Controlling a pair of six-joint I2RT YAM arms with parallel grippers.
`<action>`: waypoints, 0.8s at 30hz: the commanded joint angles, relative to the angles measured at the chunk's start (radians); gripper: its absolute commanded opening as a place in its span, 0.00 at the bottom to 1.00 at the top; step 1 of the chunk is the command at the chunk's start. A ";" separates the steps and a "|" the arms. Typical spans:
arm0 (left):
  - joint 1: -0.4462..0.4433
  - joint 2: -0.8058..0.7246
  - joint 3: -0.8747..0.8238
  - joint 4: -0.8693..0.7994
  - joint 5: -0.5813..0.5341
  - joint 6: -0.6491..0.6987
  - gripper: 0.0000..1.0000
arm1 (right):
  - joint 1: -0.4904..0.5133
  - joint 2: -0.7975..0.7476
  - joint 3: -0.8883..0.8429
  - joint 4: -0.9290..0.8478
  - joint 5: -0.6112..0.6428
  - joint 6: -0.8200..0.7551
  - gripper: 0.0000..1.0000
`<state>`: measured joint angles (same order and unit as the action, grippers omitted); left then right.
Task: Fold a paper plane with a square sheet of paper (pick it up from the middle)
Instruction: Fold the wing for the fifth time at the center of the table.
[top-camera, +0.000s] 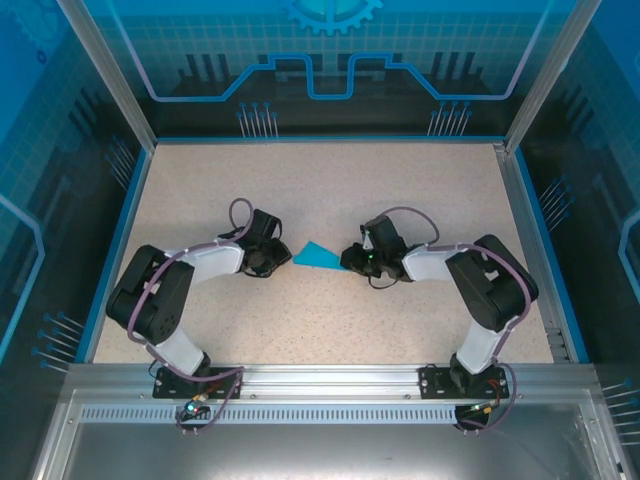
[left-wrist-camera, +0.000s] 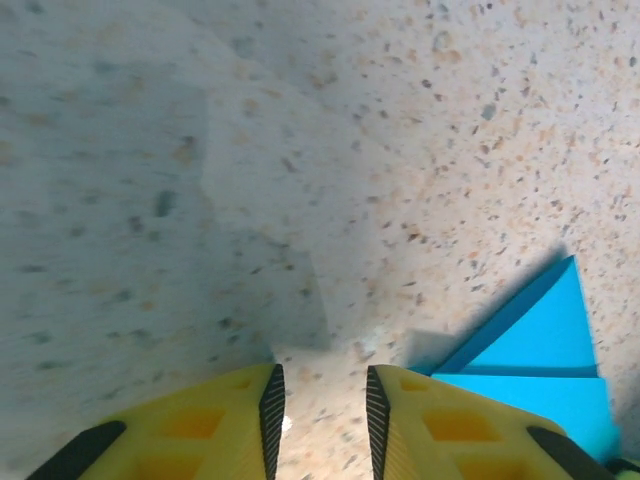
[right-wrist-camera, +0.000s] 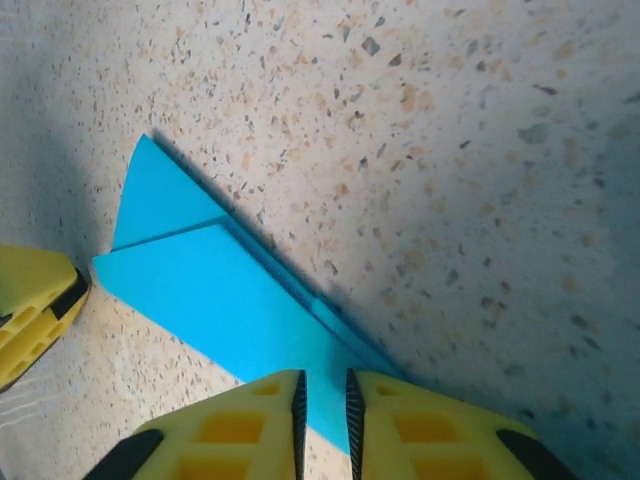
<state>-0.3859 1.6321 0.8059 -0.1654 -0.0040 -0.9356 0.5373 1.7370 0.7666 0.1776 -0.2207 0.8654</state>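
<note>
Yellow plastic is what I see first: my right gripper (right-wrist-camera: 323, 385) has its two ridged fingers parted by only a crack, and through that crack shows blue. The crack looks wider than a thin sheet, so I judge that nothing is pinched there. My left gripper (left-wrist-camera: 320, 385) stands a little wider, with bare speckled stone-look tabletop (left-wrist-camera: 420, 150) between its fingers and nothing held.

Outward from the right fingers lies the teal-blue folded sheet of paper (right-wrist-camera: 220, 290), a flat wedge with a crease along it and a second layer peeping out along one edge. Its near corner runs under my right fingertips, and its body stretches away toward my left arm, whose yellow finger I can see just beside the far end. From the left wrist the same paper sits off to the side of my fingers, beside the inner one and not between them.

From above, the wedge lies in the middle of the table between the two grippers, its long axis running from one to the other, broad end toward the left, narrow tip toward the right. The right gripper is the nearer, being over the paper; the left would have to shift sideways to reach the broad end
</note>
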 joint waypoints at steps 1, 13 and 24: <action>0.010 -0.069 0.008 -0.100 -0.037 0.067 0.34 | -0.023 -0.099 0.064 -0.144 -0.022 -0.192 0.33; 0.010 -0.146 0.049 -0.224 -0.056 0.130 0.52 | -0.046 0.037 0.372 -0.538 -0.143 -0.620 0.54; 0.013 -0.145 0.065 -0.250 -0.066 0.162 0.80 | 0.000 0.192 0.516 -0.655 -0.202 -0.732 0.49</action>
<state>-0.3813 1.5078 0.8352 -0.3813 -0.0475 -0.8021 0.5148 1.9118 1.2446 -0.4065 -0.3691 0.1928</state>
